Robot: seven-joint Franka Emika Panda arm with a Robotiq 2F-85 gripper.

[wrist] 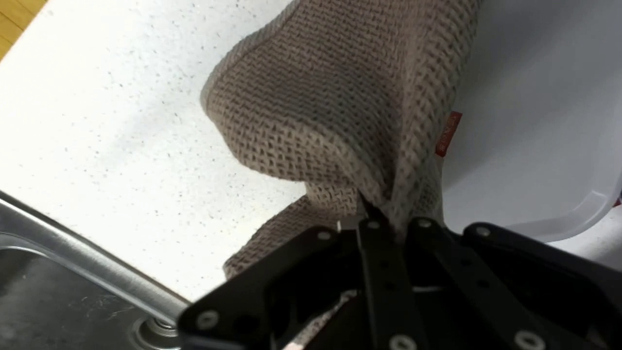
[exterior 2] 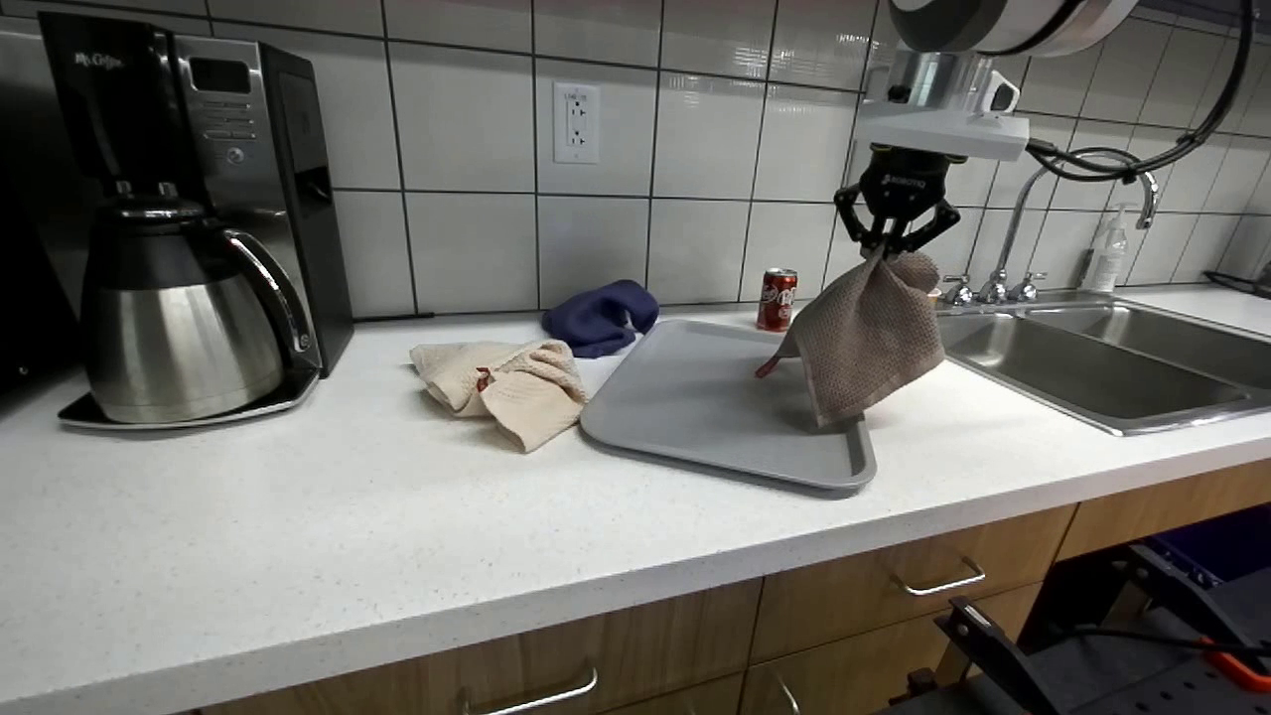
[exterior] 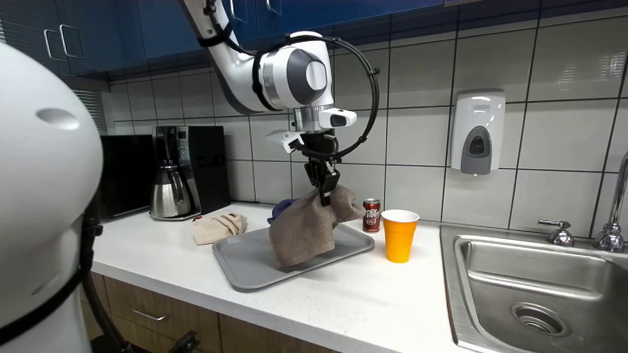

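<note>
One long white desk (exterior 2: 298,536) ran beneath a white arm (exterior: 282,81), with a metal sink (exterior: 457,279) let into it and a coffee maker (exterior 2: 243,169) standing well apart from that sink. Between those two lay a grey tray (exterior 2: 685,407), flat, and over it hung a brown cloth (exterior 2: 869,343), its top bunched up in the tool (exterior 2: 887,248), which was closed to a narrow pinch on it. Whether the lowest hem touched the tray could not be told. Judging by that, the step in hand was holding the cloth aloft by a single gathered spot; the next move seemed to call for a firm grip and a slow path, so that the loose folds would not drag the tray along. A pale cloth (exterior 2: 501,387) lay crumpled just beside the tray, with a smaller blue cloth (exterior 2: 601,316) behind it. Between tray and sink stood an orange cup (exterior: 400,238), upright, and near it a smaller red can (exterior: 372,215). Smallest was a red tag (wrist: 448,133) on the brown cloth's edge.
</note>
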